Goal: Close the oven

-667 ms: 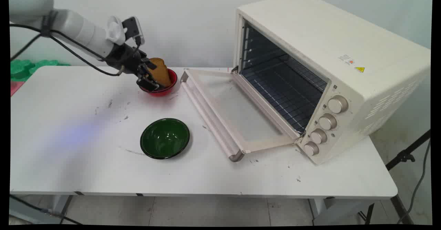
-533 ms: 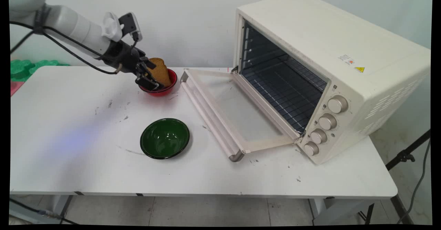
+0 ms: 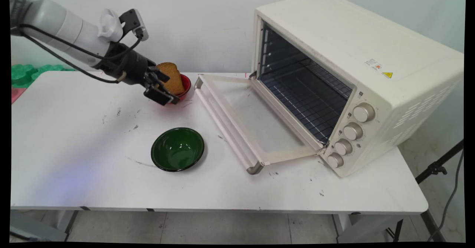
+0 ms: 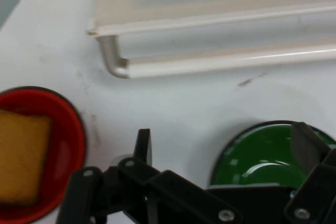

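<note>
White bench (image 3: 74,159) is carrying an open toaster oven (image 3: 352,77) and green bowl (image 3: 177,149). Gripper (image 3: 163,89), fingers spread wide and empty, is drawing back from the bread slice (image 3: 171,78), now released in the red bowl (image 3: 184,85).

A white table (image 3: 74,173), scuffed with dark marks, stands against a pale wall (image 3: 207,25). Under it lies a tiled floor (image 3: 222,227). At the right, a black stand (image 3: 438,168) and a cable (image 3: 451,198). Green foam (image 3: 26,73) sits far left.
</note>
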Robot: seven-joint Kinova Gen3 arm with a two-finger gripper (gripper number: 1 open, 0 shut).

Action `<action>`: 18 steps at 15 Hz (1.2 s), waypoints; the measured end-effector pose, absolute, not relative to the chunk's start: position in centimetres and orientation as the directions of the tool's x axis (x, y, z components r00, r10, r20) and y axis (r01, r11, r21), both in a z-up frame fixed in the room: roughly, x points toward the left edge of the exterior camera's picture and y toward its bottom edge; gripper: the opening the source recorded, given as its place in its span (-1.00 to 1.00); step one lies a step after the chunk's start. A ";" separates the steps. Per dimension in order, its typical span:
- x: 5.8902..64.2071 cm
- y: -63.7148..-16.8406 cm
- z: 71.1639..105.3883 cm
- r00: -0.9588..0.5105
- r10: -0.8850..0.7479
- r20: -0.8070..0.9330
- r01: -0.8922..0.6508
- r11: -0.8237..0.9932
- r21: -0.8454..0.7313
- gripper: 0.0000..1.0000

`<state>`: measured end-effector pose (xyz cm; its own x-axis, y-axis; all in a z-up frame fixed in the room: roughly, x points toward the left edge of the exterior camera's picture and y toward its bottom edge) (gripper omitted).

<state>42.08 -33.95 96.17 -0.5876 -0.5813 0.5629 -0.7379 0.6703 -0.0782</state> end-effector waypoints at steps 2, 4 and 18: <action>41.4 -33.2 96.1 -0.581 -0.590 0.560 -0.741 0.669 -0.064 1.00; 40.5 -32.4 95.7 -0.577 -0.602 0.552 -0.744 0.667 -0.050 1.00; 34.7 -33.8 87.4 -0.571 -0.635 0.520 -0.760 0.649 -0.041 -1.00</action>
